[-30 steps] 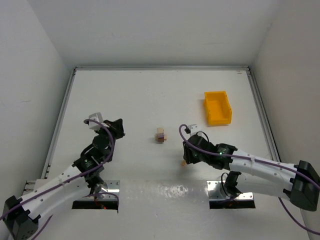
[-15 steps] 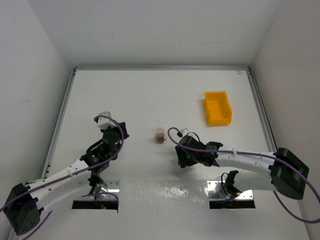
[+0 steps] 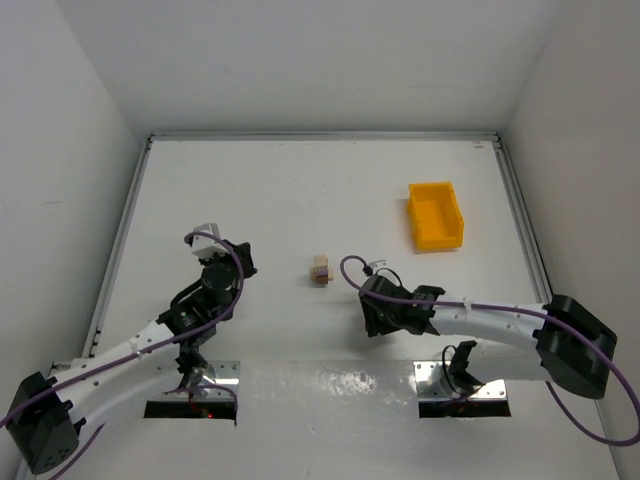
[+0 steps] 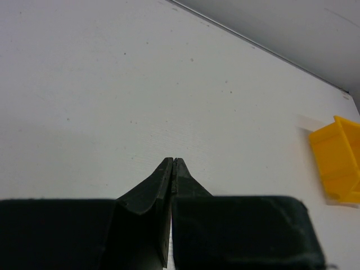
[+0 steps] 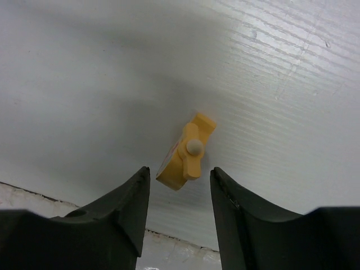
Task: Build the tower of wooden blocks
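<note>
Since one second ago, right gripper (image 5: 180, 170) lowering over yellow pegged block (image 5: 187, 153) on table (image 3: 250, 190), spread wide, holding nothing. Left gripper (image 4: 173, 164) pinched, empty. Wood block tower (image 3: 320, 270) standing mid-table between arms. We should be centring block, closing squarely.

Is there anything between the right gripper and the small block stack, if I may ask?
Nothing visible lies on the table between the right gripper and the block stack; the yellow bin sits well aside.

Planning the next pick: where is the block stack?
Top view, mid-table: the block stack sits between the left arm and right arm, down-left of the yellow bin.
</note>
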Robot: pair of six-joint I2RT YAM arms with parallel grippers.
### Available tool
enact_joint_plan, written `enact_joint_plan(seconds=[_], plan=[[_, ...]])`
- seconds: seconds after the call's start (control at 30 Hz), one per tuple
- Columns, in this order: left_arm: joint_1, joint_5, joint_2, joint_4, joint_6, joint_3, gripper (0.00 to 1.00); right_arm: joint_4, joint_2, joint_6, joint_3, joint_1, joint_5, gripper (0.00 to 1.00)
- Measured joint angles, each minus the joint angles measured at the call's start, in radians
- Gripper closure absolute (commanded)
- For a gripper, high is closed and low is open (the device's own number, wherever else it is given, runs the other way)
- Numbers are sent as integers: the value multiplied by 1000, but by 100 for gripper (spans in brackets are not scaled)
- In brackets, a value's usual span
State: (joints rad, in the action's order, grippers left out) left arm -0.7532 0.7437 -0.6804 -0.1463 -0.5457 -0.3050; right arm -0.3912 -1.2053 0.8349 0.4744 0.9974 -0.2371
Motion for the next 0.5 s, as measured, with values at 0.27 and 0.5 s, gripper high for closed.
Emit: enact_joint_plan(seconds=[0.27, 0.5], plan=[[0, -5, 0, 0, 0, 0, 100, -14, -17, -32, 42, -14, 0, 51], [0, -9, 0, 0, 0, 0, 100, -16, -74, -38, 77, -50, -6, 58]])
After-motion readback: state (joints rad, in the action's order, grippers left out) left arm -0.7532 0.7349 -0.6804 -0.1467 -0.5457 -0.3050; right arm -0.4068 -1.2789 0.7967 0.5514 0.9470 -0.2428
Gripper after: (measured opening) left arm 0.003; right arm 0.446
